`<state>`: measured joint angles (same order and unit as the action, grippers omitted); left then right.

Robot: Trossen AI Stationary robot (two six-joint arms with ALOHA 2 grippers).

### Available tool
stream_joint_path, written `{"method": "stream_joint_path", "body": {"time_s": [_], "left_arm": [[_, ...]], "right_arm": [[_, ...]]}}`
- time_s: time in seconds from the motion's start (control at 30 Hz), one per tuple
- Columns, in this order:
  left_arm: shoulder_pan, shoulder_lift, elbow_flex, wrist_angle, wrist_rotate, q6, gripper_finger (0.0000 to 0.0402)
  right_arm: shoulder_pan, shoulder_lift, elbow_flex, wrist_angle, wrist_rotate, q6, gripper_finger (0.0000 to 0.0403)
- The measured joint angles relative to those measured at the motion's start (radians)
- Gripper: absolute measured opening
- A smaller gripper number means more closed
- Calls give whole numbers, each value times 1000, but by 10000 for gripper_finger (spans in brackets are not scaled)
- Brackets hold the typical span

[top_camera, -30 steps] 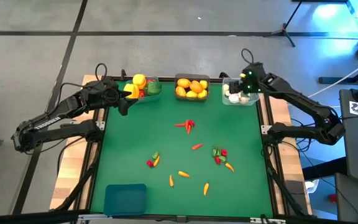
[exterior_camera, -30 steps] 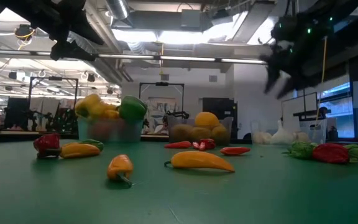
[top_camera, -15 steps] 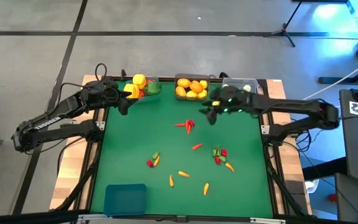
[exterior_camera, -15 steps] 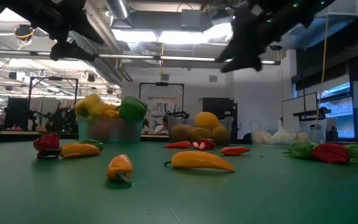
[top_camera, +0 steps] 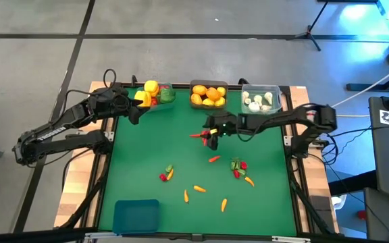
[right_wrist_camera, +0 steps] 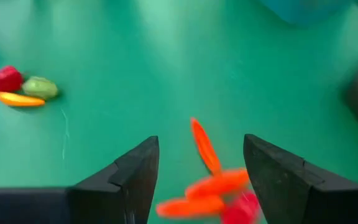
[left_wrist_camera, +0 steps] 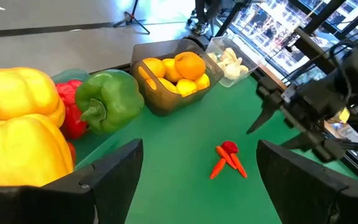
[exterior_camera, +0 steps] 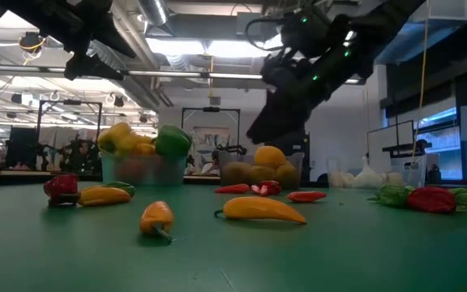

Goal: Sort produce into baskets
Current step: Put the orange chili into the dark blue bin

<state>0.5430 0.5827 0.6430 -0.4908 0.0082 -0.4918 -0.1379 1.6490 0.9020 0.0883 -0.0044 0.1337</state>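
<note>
Right gripper point(top_camera: 211, 132) fingers spread, over the red chillies point(top_camera: 203, 136) mid-table; right wrist view shows nothing between them. Left gripper point(top_camera: 132, 113) spread, empty, beside the pepper bin point(top_camera: 155, 94). High view alone shows the blue bin point(top_camera: 136, 214).

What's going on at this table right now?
A two-armed robot is sorting toy produce into bins. The right gripper, open, hangs over a cluster of red chillies mid-table. The left gripper, also open, waits by the pepper bin. Oranges and lemons fill the grey bin, garlic the clear bin. The blue bin holds nothing; chillies and small peppers lie loose on the mat.
</note>
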Motion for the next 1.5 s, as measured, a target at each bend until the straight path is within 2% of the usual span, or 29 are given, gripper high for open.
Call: {"method": "stream_joint_path", "body": {"time_s": [0.13,0.3,0.63,0.8,1.3,1.4,1.5], "left_arm": [[0,0,0,0,0,0,308],[0,0,0,-1,-1,0,308],[0,0,0,-4,-2,-10,308],[0,0,0,-40,-6,-19,308],[0,0,0,-83,-13,-14,309],[0,0,0,-82,-13,-7,309],[0,0,0,-82,-14,-7,309]], "right_arm": [[1,78,1,98,-20,-11,234],[-6,135,49,95,12,-71,234],[-6,287,249,-31,-16,-146,234],[-14,301,248,-93,21,-168,234],[-45,370,252,-111,-33,-191,234],[-45,371,253,-119,-23,-191,219],[-43,371,253,-124,-6,-192,180]]}}
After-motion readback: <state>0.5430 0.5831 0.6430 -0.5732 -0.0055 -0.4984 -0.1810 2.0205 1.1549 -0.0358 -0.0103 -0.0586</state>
